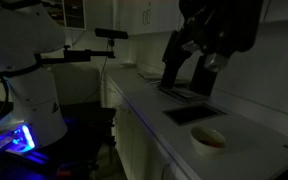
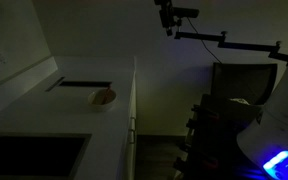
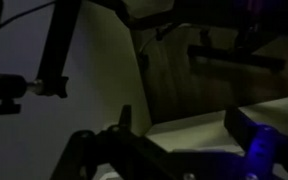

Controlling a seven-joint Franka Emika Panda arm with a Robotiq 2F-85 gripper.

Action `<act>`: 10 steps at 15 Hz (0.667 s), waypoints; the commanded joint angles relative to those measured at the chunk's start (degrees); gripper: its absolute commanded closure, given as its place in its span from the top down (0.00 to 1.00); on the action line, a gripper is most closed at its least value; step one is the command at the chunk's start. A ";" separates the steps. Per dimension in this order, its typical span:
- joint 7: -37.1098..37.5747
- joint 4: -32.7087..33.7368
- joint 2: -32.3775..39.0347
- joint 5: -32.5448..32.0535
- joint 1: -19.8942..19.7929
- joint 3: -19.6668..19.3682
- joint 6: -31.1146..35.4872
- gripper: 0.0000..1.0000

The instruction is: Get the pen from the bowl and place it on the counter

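The scene is very dark. A small pale bowl (image 1: 209,138) sits on the white counter (image 1: 154,105) near its front edge; it also shows in an exterior view (image 2: 103,97). Something reddish lies in it, but I cannot make out the pen. My arm (image 1: 219,30) hangs high above the counter, well clear of the bowl. In the wrist view my gripper (image 3: 184,135) is open and empty, with a counter corner showing between its two dark fingers. The bowl is out of the wrist view.
A dark rectangular recess (image 1: 192,113) lies in the counter beside the bowl, and a dark sink opening (image 2: 34,155) is set nearby. A camera on a boom (image 1: 111,34) stands off the counter. The white robot base (image 2: 279,110) glows blue.
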 commanded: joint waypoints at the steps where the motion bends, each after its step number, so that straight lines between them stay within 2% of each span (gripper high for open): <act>1: 0.07 0.11 -0.02 -0.07 0.58 -0.52 -0.13 1.00; 5: 0.07 0.15 -0.02 -0.07 0.58 -0.52 -0.13 1.00; 10: -10.64 1.50 3.83 -0.67 4.33 1.21 5.55 1.00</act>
